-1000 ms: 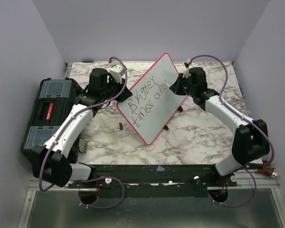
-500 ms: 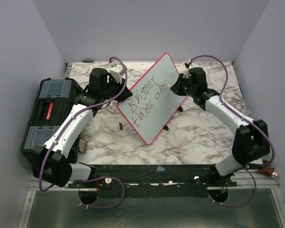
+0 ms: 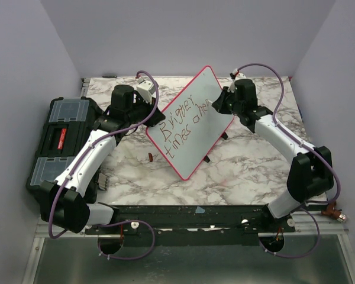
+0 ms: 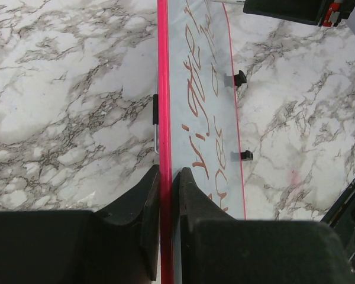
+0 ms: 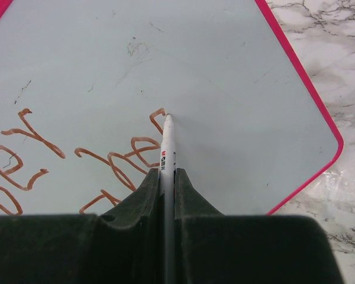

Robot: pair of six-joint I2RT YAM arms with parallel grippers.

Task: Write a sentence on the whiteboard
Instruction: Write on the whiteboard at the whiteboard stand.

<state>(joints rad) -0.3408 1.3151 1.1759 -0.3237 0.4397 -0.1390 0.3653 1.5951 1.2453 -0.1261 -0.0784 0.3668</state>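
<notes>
We note the left gripper pinching the rim of the whiteboard, steadying it tilted for writing. The right gripper clamps the marker, tip at the end of the sentence.

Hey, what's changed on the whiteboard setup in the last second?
The right gripper, shut on the marker, shifted slightly toward the far side of the table, apparently extending the second line of the sentence. The left gripper clamps the edge of the whiteboard as before; the board hasn't moved.

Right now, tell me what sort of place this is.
Probably a robot lab test cell: a marble-patterned table boxed in by plain pale walls, two arms bolted at its near edge, and a black toolbox.
</notes>
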